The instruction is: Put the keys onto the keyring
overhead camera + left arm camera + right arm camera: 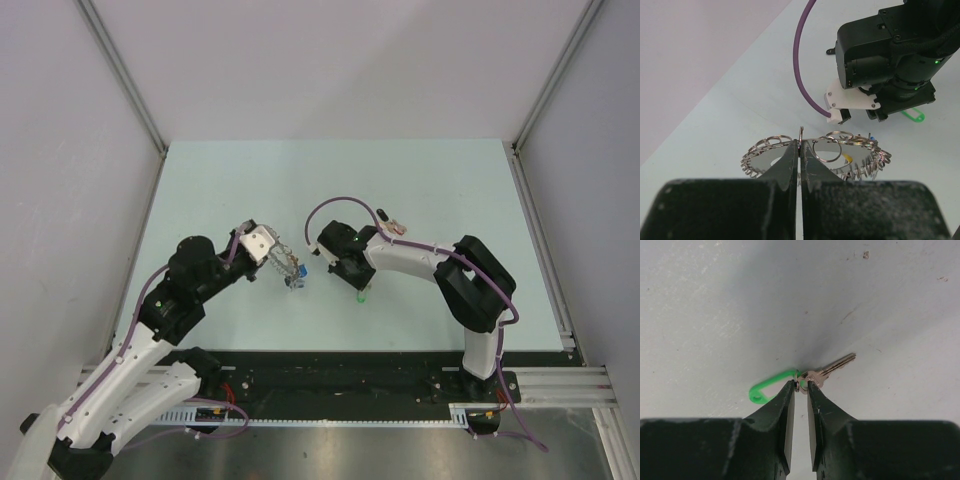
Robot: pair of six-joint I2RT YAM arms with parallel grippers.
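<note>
The keyring (860,156) is a flat grey ring fringed with small silvery rings, and it also shows in the top view (284,264). My left gripper (800,142) is shut on one upright small ring at its near rim and holds it above the table (262,246). A blue key (298,276) hangs at the keyring's far edge. My right gripper (801,384) is down at the table with narrow-set jaws open around the small ring and head of a silver key with a green tag (769,385). This green key (362,296) lies just right of the keyring.
A pinkish key (397,228) lies on the pale table behind the right arm. The right arm's purple cable (801,65) arcs to the right of the keyring. Grey walls enclose the table on the left, back and right.
</note>
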